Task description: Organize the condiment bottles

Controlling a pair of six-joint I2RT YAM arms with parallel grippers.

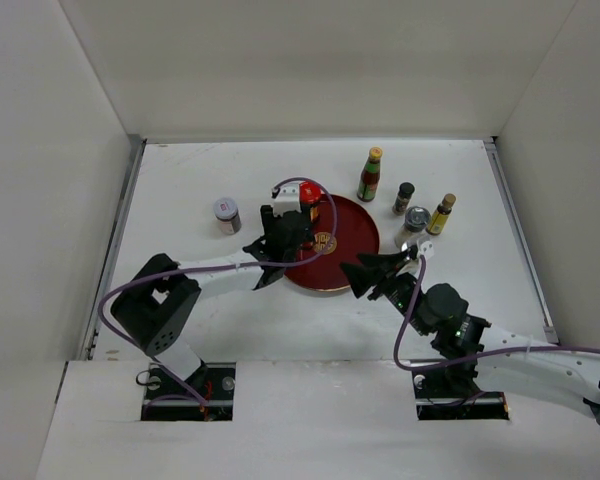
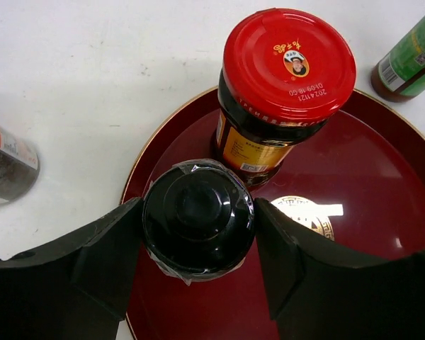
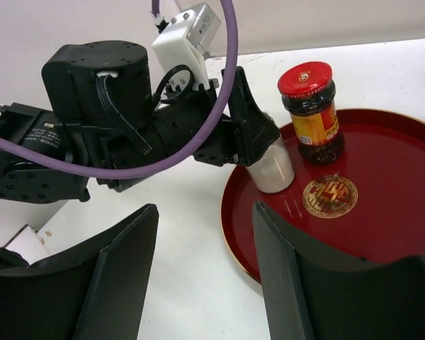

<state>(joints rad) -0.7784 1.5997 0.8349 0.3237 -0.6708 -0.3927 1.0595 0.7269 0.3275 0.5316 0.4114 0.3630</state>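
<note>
1. While the left gripper (image 2: 198,219) is clamped on the white bottle (image 3: 273,168) (a finger pressed to either side of its black cap), the bottle stands upright just inside the left rim of the tray (image 3: 382,212).
2. Its long axis is vertical. The fingers flank it near the top, the gripper comes in tilted from the side and the body hangs below the grip. The base is at the tray floor or just above it; I cannot tell which.
3. The red jar (image 2: 287,67) stands on the tray too, just beyond the white bottle on the far side and close to touching it. That small gap is what the next move turns on. Letting go and backing away toward the tray's near-left rim looks safe, while any push forward would likely knock the jar.
4. The right gripper (image 3: 205,212) is spread wide and empty, hovering off the tray's near rim.
5. Right of the tray stand a green-labelled bottle (image 1: 370,175), a black-capped bottle (image 1: 404,197), a silver-lidded jar (image 1: 415,225) and a tan-capped bottle (image 1: 441,214), all upright and off the tray. The right arm is the nearer one to these.
6. Left of the tray, well apart from it, a lone jar (image 1: 226,215) waits — the left arm's side.
</note>
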